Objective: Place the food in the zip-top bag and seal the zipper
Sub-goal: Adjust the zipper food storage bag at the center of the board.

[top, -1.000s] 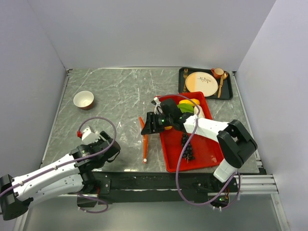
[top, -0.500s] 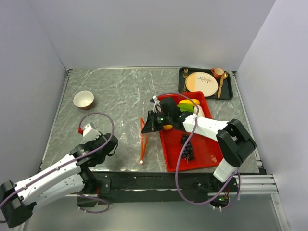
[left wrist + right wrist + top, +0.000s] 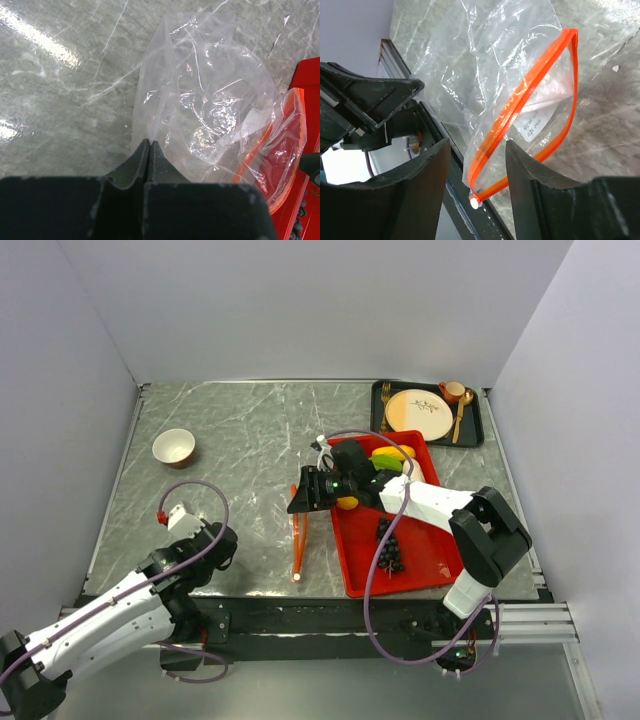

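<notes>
The clear zip-top bag (image 3: 210, 100) lies on the marble table left of the red tray (image 3: 425, 545). Its orange zipper (image 3: 298, 538) runs along the tray side, with the white slider (image 3: 474, 202) at the near end. The two strips stand apart, so the mouth gapes. My left gripper (image 3: 149, 142) is shut, its tips pinched at the bag's closed far edge. My right gripper (image 3: 477, 145) is open, with one orange strip running between its fingers untouched. The food sits in the tray: a yellow piece (image 3: 348, 503), a green one (image 3: 385, 462) and dark grapes (image 3: 388, 545).
A cream bowl (image 3: 173, 447) stands at the back left. A dark tray (image 3: 476, 430) at the back right holds a round plate (image 3: 420, 413), gold cutlery and a small cup (image 3: 452, 391). The table's front edge runs just beyond the slider.
My left gripper has closed. My right gripper shut briefly, then opened again. The zipper edge has shifted slightly left.
</notes>
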### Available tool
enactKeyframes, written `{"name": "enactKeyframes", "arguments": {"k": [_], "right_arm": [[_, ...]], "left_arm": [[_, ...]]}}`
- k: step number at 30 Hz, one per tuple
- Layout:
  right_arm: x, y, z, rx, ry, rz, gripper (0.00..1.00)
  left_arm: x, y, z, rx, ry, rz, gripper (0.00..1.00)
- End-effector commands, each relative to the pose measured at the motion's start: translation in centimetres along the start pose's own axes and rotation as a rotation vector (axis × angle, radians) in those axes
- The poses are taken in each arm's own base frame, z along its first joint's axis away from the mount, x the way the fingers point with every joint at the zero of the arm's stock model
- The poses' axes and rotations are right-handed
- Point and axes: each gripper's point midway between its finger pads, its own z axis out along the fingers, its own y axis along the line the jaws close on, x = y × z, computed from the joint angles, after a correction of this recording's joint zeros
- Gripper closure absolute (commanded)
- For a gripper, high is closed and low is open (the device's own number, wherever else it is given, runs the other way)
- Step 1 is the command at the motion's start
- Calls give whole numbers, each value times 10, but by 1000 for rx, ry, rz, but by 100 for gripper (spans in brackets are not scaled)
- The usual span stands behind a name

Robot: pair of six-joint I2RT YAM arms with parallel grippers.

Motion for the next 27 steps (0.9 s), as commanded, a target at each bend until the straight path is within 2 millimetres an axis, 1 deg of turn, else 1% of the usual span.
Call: {"name": "enactKeyframes", "arguments": {"k": [1, 4, 6, 9, 10, 11, 12, 14, 15, 16, 18, 19, 20, 21, 22, 23, 24, 25, 27], "right_arm": [[-4, 15, -4, -66, -27, -9, 45], [3, 10, -1, -66, -3, 16, 47], [12, 8, 1, -74, 14, 22, 49], [16, 9, 2, -92, 16, 30, 54], [17, 10, 2, -96, 18, 31, 59], [17, 10, 3, -96, 19, 32, 61], [16, 10, 3, -91, 16, 30, 68], [13, 8, 4, -82, 13, 24, 77], [11, 9, 4, -78, 10, 19, 86], [9, 8, 3, -70, 5, 16, 92], [1, 3, 0, -19, -19, 6, 99], [-4, 3, -3, -3, -34, 1, 100], [-11, -1, -6, 19, -53, -1, 100], [-22, -5, -11, 40, -73, -3, 100], [-28, -10, -15, 60, -79, 3, 100], [-34, -15, -19, 78, -90, 7, 100], [-48, -22, -27, 102, -114, 14, 100], [-54, -29, -30, 112, -118, 31, 100], [-68, -33, -37, 90, -135, 50, 100]], "left_arm": [[1, -2, 1, 2, 4, 0, 99], [3, -1, 3, -1, 9, 3, 99], [4, -1, 3, -1, 11, 3, 99], [5, -1, 4, 1, 14, 1, 99], [5, -2, 4, 3, 13, -1, 99], [5, -1, 4, 3, 15, 0, 99], [6, 0, 4, 1, 15, -1, 99], [7, 0, 4, 2, 18, -4, 99], [7, 2, 4, 0, 20, -4, 99], [8, 3, 5, -6, 20, -9, 99], [7, 8, 3, -20, 18, -14, 99], [6, 9, 3, -26, 15, -31, 99], [4, 9, 1, -21, 9, -45, 99], [1, 12, -1, -33, 4, -46, 99], [-2, 11, -3, -34, -5, -73, 99], [-9, 11, -6, -31, -28, -89, 99], [-14, 16, -9, -55, -43, -105, 99], [-18, 19, -11, -68, -56, -118, 99], [-24, 20, -14, -68, -79, -152, 99]]}}
